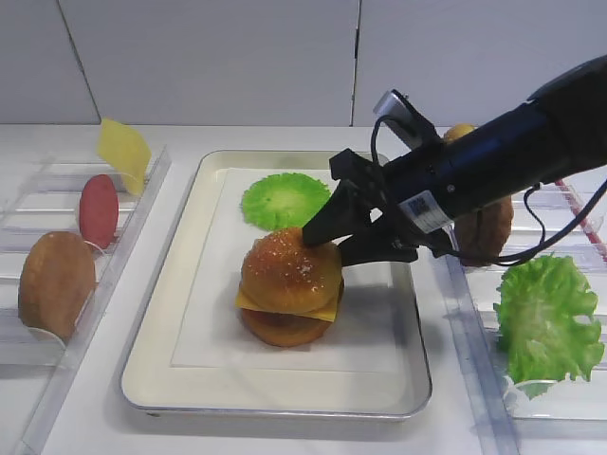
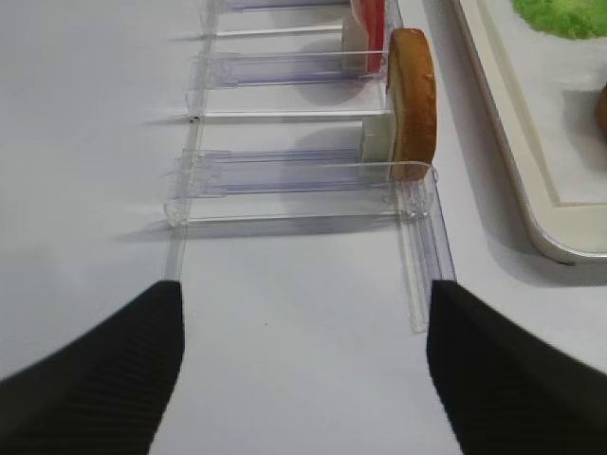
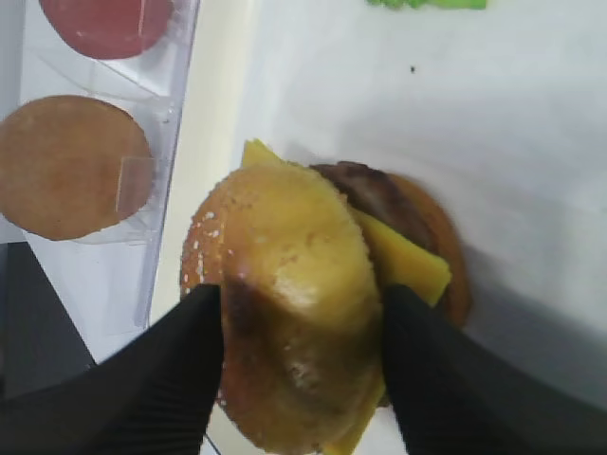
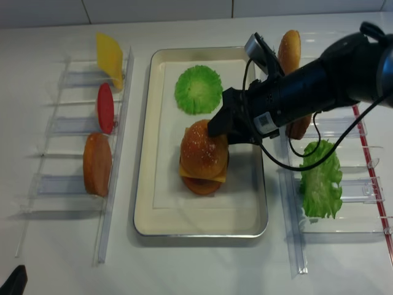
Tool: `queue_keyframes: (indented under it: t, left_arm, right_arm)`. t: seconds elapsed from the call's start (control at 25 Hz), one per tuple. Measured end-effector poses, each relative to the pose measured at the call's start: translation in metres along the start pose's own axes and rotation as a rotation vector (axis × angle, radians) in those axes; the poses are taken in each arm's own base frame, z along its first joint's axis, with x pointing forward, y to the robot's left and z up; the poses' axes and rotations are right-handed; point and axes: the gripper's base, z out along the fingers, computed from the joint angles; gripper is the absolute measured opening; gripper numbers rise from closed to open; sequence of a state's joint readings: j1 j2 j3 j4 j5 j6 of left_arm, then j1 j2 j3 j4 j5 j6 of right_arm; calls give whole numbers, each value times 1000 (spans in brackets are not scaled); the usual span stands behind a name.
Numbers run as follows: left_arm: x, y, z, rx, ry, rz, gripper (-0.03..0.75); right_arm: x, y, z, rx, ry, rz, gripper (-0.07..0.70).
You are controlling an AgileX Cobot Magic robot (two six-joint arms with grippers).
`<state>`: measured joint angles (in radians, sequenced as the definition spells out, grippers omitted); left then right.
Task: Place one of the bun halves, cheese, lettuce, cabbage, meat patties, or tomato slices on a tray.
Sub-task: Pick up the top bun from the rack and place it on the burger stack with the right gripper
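1. The right gripper (image 1: 327, 244) reaches in from the right, its dark forearm slanting down and leftward over the tray (image 1: 161, 313), fingertips low against the far right side of the sesame bun top (image 1: 289, 270).
2. In the right wrist view its two black fingers (image 3: 171, 370) stand either side of the bun top (image 3: 294, 332), flanking it closely; whether they press it or have let go cannot be told.
3. The bun top sits dome up, crowning a stack directly below the fingertips: a yellow cheese slice (image 1: 327, 308) juts out beneath it, a corner pointing to the tray's right, and a dark meat patty (image 3: 365, 194) shows under the cheese, over a plain bun base (image 1: 285, 329).
4. Just beyond the gripper, on the tray's far end, a frilled green cabbage disc (image 1: 283, 199) lies flat.
5. In front of the forearm, in the right-hand rack, a ruffled lettuce leaf (image 1: 548, 318) stands upright.
6. Far across from the gripper, the left rack (image 4: 116, 160) holds a cheese slice, a red tomato slice (image 1: 99, 210) and an orange-brown disc (image 1: 55, 282), all on edge.
7. The left gripper (image 2: 303, 379) hangs over bare tabletop, jaws spread wide, holding nothing.
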<state>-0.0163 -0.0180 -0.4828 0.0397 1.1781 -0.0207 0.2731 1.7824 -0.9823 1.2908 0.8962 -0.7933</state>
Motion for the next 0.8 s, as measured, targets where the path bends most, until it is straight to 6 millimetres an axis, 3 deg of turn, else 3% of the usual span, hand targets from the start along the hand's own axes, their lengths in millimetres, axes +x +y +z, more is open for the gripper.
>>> queue_keyframes:
  t: [0.48, 0.8]
  left_arm:
    - [0, 0, 0, 0, 0, 0, 533]
    - [0, 0, 0, 0, 0, 0, 533]
  right_arm:
    - [-16, 16, -14, 99, 136, -65, 406]
    - [-44, 56, -40, 103, 199, -159, 406]
